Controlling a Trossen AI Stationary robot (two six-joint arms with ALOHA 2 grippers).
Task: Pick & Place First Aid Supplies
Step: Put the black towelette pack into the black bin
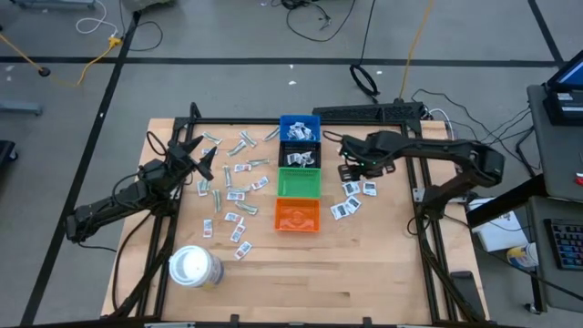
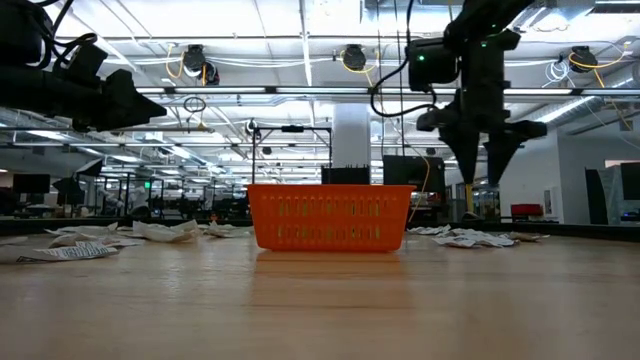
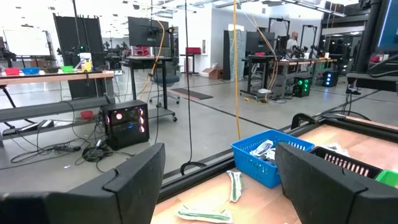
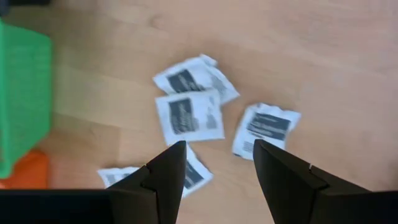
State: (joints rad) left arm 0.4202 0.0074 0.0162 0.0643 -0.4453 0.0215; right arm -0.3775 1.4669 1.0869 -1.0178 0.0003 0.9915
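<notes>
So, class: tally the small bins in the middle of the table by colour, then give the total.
Blue bin: 1
Black bin: 1
Green bin: 1
Orange bin: 1
Total: 4 bins

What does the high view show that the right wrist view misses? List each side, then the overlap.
High only: the blue bin, the white tub, the left gripper open above the left scatter of packets, and the whole table.
Right wrist only: a close-up of the dark print on the white packets under the open right gripper.
Both: the green bin and orange bin beside those packets.
</notes>
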